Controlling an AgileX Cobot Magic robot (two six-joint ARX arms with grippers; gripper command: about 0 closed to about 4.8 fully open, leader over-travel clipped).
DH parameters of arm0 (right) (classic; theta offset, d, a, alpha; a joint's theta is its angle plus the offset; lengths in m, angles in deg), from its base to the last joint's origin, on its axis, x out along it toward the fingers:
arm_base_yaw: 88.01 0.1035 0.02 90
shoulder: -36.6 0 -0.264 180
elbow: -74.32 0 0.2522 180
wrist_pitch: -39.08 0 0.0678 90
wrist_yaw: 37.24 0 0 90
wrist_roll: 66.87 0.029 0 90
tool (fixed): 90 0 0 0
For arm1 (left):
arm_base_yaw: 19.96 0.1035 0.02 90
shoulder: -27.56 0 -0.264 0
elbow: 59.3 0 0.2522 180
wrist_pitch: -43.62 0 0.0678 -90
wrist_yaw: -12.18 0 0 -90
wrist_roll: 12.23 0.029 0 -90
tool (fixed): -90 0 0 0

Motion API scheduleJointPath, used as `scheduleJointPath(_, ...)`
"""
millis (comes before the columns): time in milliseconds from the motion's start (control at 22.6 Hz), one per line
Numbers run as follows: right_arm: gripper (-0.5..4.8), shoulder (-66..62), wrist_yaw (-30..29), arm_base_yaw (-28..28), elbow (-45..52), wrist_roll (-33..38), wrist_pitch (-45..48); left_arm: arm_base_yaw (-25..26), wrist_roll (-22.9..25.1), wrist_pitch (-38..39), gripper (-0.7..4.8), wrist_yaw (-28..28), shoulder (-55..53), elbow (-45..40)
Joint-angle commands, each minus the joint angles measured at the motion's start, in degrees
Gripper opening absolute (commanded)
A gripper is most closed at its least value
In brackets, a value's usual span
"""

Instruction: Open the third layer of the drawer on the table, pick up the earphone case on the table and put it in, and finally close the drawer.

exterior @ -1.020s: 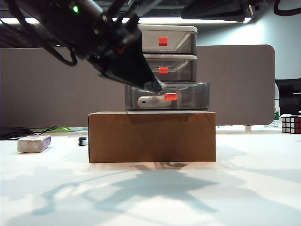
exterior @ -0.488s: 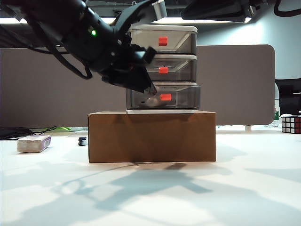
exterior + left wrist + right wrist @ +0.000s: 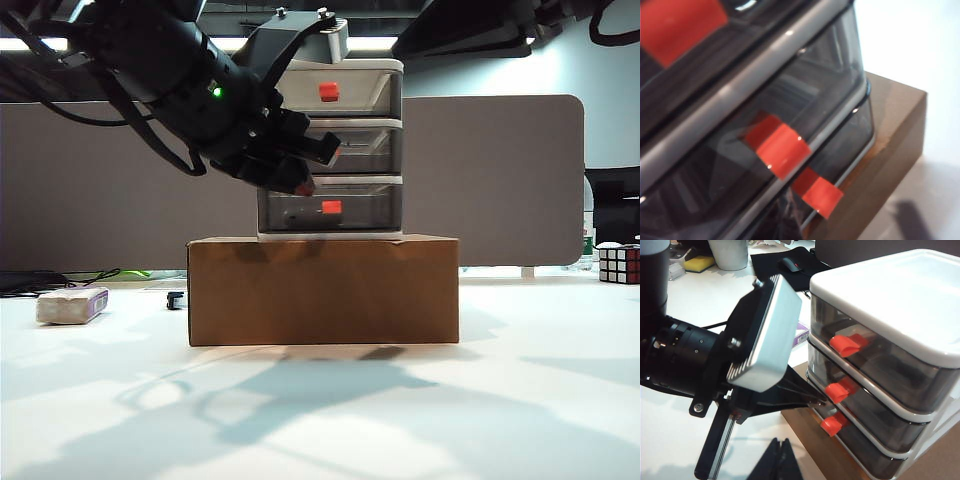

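Smoky grey drawer (image 3: 330, 150), red-orange handles (image 3: 331, 207)

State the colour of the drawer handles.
Red-orange handles, clearest in the right wrist view.

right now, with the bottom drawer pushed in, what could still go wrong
1. The shut left gripper sits against the white-framed smoky grey plastic drawer unit, which only rests on the brown cardboard box; more push could slide or tip it.
2. Withdrawing, it could snag the lowest red-orange handle.
The right gripper, shut, hovers nearby.
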Motion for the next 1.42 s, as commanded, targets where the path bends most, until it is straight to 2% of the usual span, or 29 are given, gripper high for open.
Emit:
scheduleJointPath(44, -0.05, 1.31, 0.11, 0.02, -0.24, -0.22, 0.33, -0.24, 0.15, 1.70, -0.05, 0.00, 1.77, 0.15)
scheduleJointPath(222, -0.05, 4.66, 1.60, 0.02, -0.24, 0.83, -2.05, -0.50, -1.81, 7.96, -0.05, 4.39, 6.99, -0.07)
scheduleJointPath(355, -0.05, 8.37, 6.62, 0.02, -0.22, 1.33, -7.08, -0.66, -2.86, 11.91, -0.05, 7.08, 13.05, -1.84)
scheduleJointPath(443, -0.05, 13.79, 12.72, 0.02, 0.98, 1.70, -11.96, -0.66, -4.39, 13.46, -0.05, 7.82, 21.62, -7.21)
scheduleJointPath(576, -0.05, 19.30, 16.41, 0.02, 3.63, 4.33, -14.14, -0.59, -9.40, 13.44, -0.05, 7.85, 29.44, -12.85)
scheduleJointPath(754, -0.05, 27.04, 21.16, 0.02, 8.90, 7.17, -14.32, -1.03, -12.59, 11.98, -0.05, 7.43, 40.11, -20.63)
scheduleJointPath(842, -0.05, 32.87, 21.33, 0.04, 13.62, 7.58, -14.23, -0.94, -14.51, 9.90, -0.05, 7.34, 45.94, -25.62)
scheduleJointPath(1020, -0.05, 40.02, 21.55, 0.04, 19.63, 8.02, -13.84, -1.01, -18.10, 6.19, -0.05, 5.86, 51.06, -31.89)
scheduleJointPath(1152, -0.05, 45.11, 21.88, 0.13, 22.93, 11.13, -13.11, -0.96, -18.49, 6.10, -0.05, 5.92, 53.70, -35.19)
scheduleJointPath(1285, -0.05, 50.27, 25.18, 0.11, 25.99, 11.23, -13.60, -0.96, -18.67, 5.92, -0.05, 5.90, 54.82, -37.77)
scheduleJointPath(1418, -0.05, 54.34, 25.18, 0.13, 28.63, 11.32, -13.68, -0.96, -19.43, 3.52, -0.05, 5.92, 55.19, -39.89)
